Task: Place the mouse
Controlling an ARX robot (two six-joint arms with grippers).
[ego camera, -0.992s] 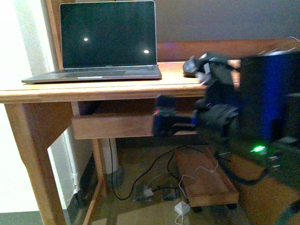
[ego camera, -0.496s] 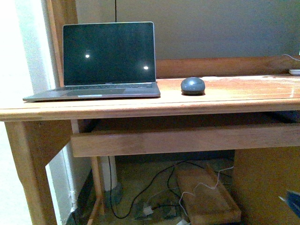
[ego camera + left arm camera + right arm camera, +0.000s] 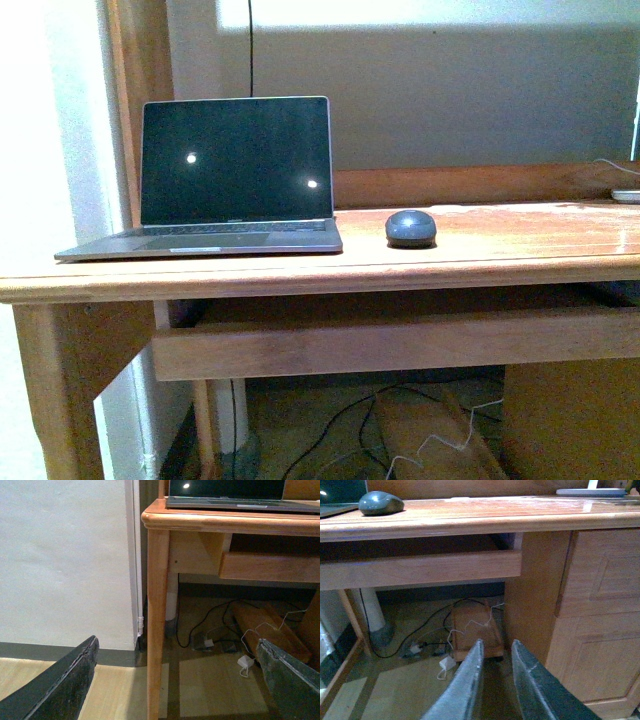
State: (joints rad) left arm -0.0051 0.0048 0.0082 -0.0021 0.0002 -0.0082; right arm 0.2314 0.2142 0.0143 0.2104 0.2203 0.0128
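The dark blue-grey mouse (image 3: 411, 228) rests on the wooden desk (image 3: 500, 245), just right of the open laptop (image 3: 232, 180). It also shows in the right wrist view (image 3: 380, 503) on the desk top. Neither gripper shows in the front view. My left gripper (image 3: 177, 652) is open and empty, low near the floor beside the desk's left leg (image 3: 157, 620). My right gripper (image 3: 496, 647) is slightly open and empty, low in front of the desk, well below the mouse.
Under the desk lie cables and a white adapter (image 3: 446, 664) beside a wooden footrest (image 3: 475, 632). A drawer cabinet (image 3: 600, 605) forms the desk's right side. A white wall (image 3: 65, 560) stands left of the desk. A flat white item (image 3: 626, 195) lies at the desk's far right.
The right arm, which filled the right of the front view by the mouse, has dropped out of sight. The mouse stays on the desk. The camera's view has shifted, showing the scene lower.
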